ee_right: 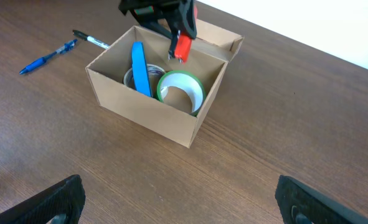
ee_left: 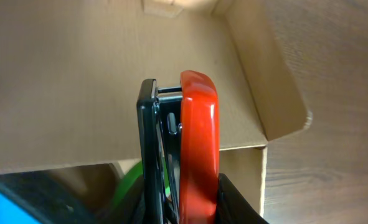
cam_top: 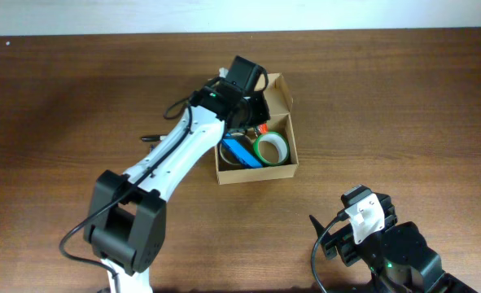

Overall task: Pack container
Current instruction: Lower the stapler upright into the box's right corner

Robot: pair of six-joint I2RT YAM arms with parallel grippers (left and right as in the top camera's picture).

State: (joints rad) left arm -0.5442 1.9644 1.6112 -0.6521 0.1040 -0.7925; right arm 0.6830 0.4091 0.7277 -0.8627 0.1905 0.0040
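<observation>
Left gripper: clenched on a red-and-black item. The item sticks out past the left fingers, red side on one pad, black side on the other. Can't tell what the item is; it's slim, with a rounded red shell.

The container sits directly under the left fingers. Its flap lid is open on the far side and stands just behind the held item. The item hangs over the open top, near the back wall. I can't tell if it's touching anything inside.

Under the left fingertips, inside the container:
- green tape roll, on edge against the front wall
- blue packet, upright, just beside the roll
- a greyish roll behind the packet, mostly hidden

Right gripper: released, with the right fingers spread wide and nothing between them. It's well above the table. The container is straight ahead of these fingers, centred between them and well apart.

Beyond the container, off toward the left finger in the right wrist view, a blue pen and a black pen lie flat on the table near each other.
</observation>
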